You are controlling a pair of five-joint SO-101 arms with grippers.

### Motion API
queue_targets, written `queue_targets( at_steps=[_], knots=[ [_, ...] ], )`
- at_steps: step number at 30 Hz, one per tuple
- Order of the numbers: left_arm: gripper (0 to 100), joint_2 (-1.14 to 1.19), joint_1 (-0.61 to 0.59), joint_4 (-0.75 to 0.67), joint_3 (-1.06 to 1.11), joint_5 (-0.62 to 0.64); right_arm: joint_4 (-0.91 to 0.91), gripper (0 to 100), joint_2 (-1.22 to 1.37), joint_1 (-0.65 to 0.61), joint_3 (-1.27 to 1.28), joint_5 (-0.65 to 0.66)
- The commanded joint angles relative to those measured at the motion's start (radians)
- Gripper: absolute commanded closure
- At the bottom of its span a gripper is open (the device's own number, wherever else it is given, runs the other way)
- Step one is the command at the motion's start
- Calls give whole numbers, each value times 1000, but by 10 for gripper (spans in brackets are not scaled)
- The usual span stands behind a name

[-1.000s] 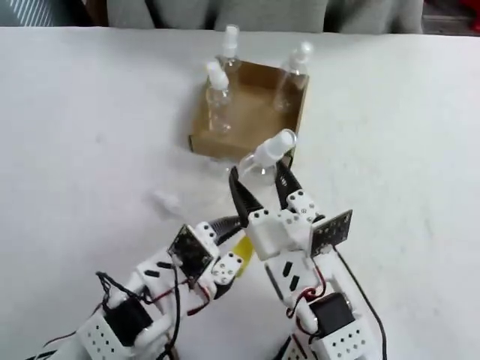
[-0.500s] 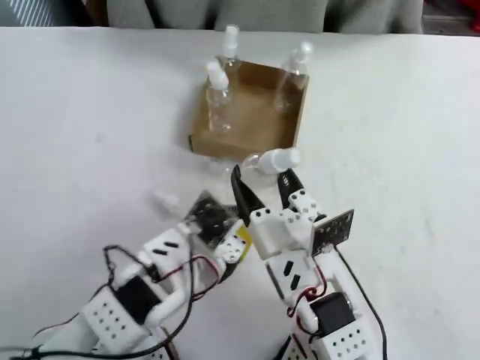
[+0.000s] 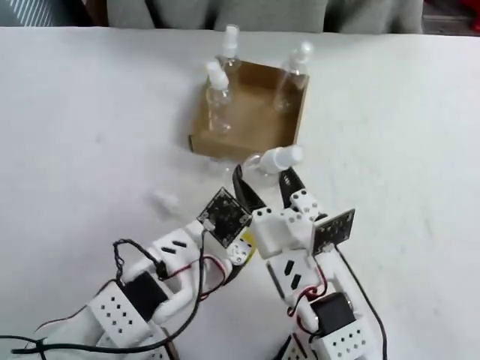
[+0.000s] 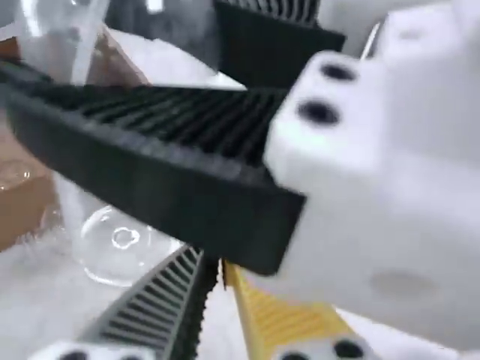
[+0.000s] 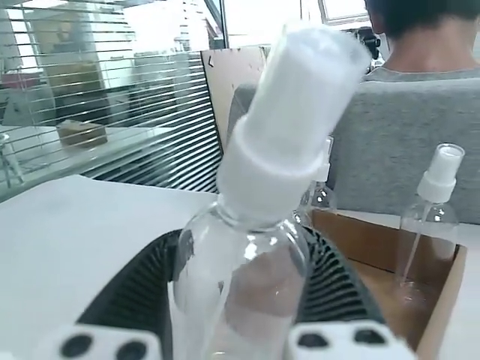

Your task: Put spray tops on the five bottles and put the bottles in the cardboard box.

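Clear spray bottle [image 3: 279, 158], top on, leans clamped in the right gripper [image 3: 260, 174] just before the cardboard box [image 3: 225, 145]. Next, I judge: lift it over the wall, release inside.

The table [image 3: 90, 112] is seen as plain white. The cardboard box [image 3: 251, 124], at upper centre of the high view, is shown in brown. The three bottles [image 3: 218, 101] at it are rendered clear, with white spray tops [image 3: 216, 73]. The front bottle [image 3: 259, 163], at the frame's centre, is likewise clear and capped in white. The right gripper [image 3: 261, 174] is marked by black ribbed fingers [image 3: 244, 195] and a white body. On the left gripper [image 4: 220, 270], one finger is ribbed black, the other yellow. Red and black wires [image 3: 210, 262] are seen in the lower part of the frame. Grey upholstery [image 5: 390, 135] and striped blinds [image 5: 90, 75] are shown in the right wrist view.
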Motion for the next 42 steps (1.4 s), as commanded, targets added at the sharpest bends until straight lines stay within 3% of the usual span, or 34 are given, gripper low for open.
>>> queue_targets(
  at_steps=[1,7,11,26,32,42],
  knots=[
    [977,15,-44,-66,-38,-2,18,983,-13,10,9,-3],
    [977,12,-93,-176,32,-2,19,983,-13,10,9,-3],
    [977,10,-87,-178,48,-2,19,983,-13,12,9,-3],
    [977,8,-117,0,49,-9,-90,983,-10,179,-8,68],
    [977,8,-271,38,55,-11,-81,984,77,234,-141,68],
    [977,8,-584,8,169,-146,-251,984,610,236,-402,68]
  ],
)
